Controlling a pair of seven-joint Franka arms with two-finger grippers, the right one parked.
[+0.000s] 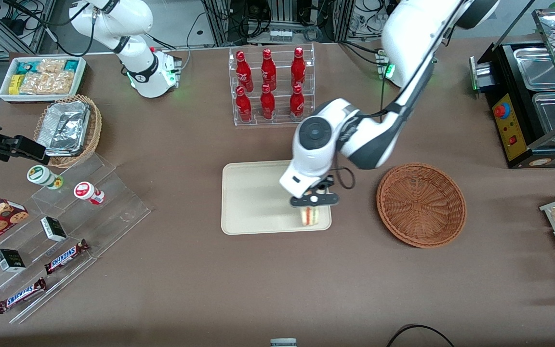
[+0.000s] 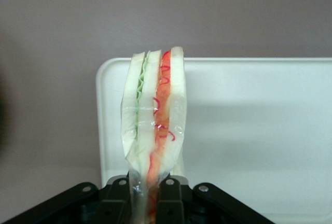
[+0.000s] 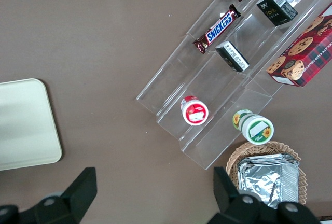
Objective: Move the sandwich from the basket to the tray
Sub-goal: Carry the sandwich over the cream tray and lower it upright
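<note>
The left arm's end effector (image 1: 314, 199) hangs over the cream tray (image 1: 253, 202), at the tray's corner nearest the front camera on the working arm's side. Its two black fingers (image 2: 118, 203) are closed tight on the sandwich (image 2: 154, 130), pinching the clear wrap and the narrow end of the wedge between them. In the wrist view the sandwich stands on edge out from the fingers, its white bread slices pressed together with a green layer and a red-orange layer showing along the cut face, and the tray's rounded corner and low rim lie under it. In the front view the sandwich (image 1: 309, 216) shows just below the end effector, over the tray close to its near rim; whether its lower edge touches the tray surface cannot be told. The reddish-brown wicker basket (image 1: 421, 205) sits on the brown tabletop (image 1: 186, 270) just beside the tray, toward the working arm's end, with nothing in it. Farther from the front camera than the tray stands a clear rack of red bottles (image 1: 270, 84). Toward the parked arm's end of the tabletop are a clear stepped display (image 1: 89, 212) carrying two small round cups, small dark boxes and Snickers bars (image 1: 66, 256), a lighter wicker basket holding foil containers (image 1: 64, 127), and a white bin of snack packets (image 1: 41, 77).
</note>
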